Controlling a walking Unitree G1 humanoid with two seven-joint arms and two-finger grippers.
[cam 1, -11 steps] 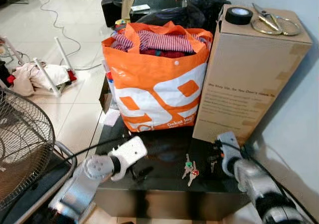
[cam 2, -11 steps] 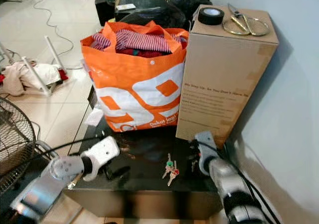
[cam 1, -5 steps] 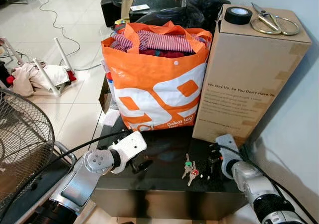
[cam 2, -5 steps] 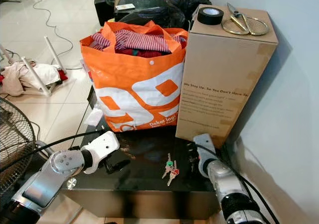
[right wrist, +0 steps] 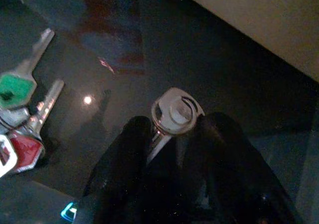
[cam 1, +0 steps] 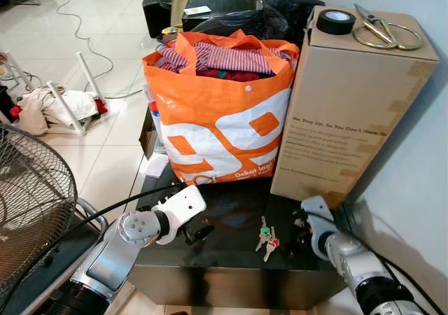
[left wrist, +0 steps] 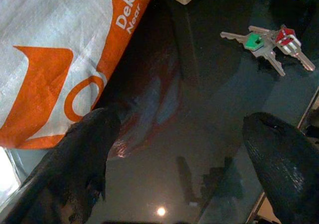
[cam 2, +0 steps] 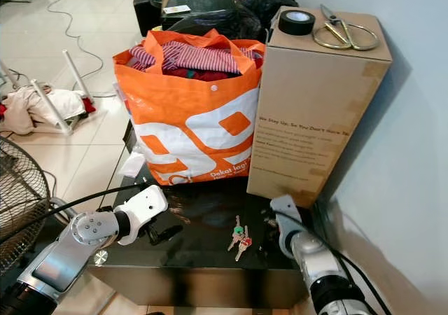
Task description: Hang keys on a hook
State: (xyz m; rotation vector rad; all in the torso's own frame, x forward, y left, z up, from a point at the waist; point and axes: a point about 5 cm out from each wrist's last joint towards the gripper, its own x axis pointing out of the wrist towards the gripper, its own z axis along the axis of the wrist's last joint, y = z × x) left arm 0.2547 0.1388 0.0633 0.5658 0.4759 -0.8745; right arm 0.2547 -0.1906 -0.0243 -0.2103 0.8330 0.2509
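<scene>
A bunch of keys [cam 1: 266, 236] with green and red caps lies flat on the glossy black table [cam 1: 231, 255], also seen as keys [left wrist: 269, 42] in the left wrist view. My right gripper [cam 1: 305, 229] rests low on the table just right of the keys, in front of the cardboard box. In the right wrist view its fingers [right wrist: 124, 159] are shut on a small silver hook-like piece [right wrist: 174, 113], with the keys [right wrist: 20, 119] a short way off. My left gripper [cam 1: 199, 231] hovers open over the table's left part, apart from the keys, holding nothing.
An orange and white bag [cam 1: 217, 119] stuffed with clothes stands behind the keys. A tall cardboard box [cam 1: 343, 112] beside it carries a tape roll [cam 1: 335, 21] and scissors [cam 1: 381, 33]. A fan [cam 1: 31, 203] stands at the left and a white wall [cam 1: 420, 175] on the right.
My left arm has barely moved, its gripper still over the table's left part. The right gripper has moved down and slightly nearer. The keys have not moved.
</scene>
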